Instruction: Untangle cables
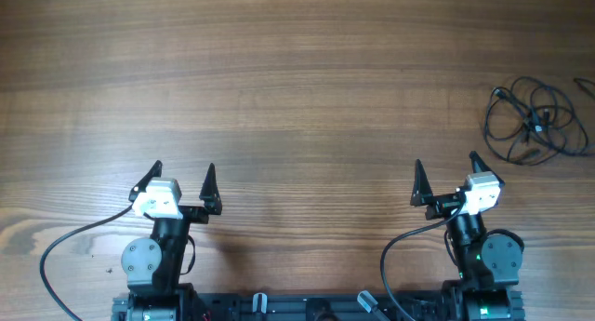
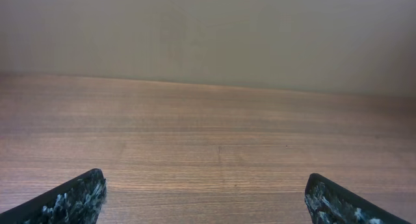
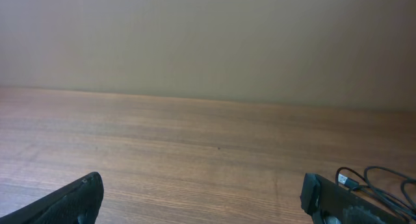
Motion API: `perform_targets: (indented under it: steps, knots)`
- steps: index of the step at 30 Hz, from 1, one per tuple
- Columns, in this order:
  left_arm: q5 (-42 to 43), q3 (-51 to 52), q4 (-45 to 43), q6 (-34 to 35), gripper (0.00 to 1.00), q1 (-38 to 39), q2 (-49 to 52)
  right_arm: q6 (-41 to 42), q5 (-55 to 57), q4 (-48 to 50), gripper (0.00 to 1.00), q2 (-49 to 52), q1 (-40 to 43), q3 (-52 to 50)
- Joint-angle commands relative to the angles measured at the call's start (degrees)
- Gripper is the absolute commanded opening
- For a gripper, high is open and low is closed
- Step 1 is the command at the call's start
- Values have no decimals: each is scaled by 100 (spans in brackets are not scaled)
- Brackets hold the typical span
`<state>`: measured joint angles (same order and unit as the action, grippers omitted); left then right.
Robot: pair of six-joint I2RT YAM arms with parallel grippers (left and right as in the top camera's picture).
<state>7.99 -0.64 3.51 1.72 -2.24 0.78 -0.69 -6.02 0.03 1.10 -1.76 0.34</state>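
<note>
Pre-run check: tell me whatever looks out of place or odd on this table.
Only the cables stand out: a loose tangle of overlapping loops far right on the table, beyond the right claw. It and the left claw sit open, empty.

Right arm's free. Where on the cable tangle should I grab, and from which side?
Probably the outer loop on the left edge of the cables, nearest the right gripper. Come down from above, jaws across the strand; it lies flat on the table, clear of the dense middle.

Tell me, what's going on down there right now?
Left gripper open, empty. Right gripper open, empty. Cables tangled far right, untouched. Nothing in the way.
</note>
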Motion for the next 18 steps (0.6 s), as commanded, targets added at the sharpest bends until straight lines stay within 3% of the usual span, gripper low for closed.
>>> perform_targets:
  steps: [1,18]
  knots:
    - [-13,33,20,-109,100,26,-55,83,-105,33,100,-83,35,-4]
    - [-13,33,20,-109,100,26,-55,83,-105,33,99,-83,35,-4]
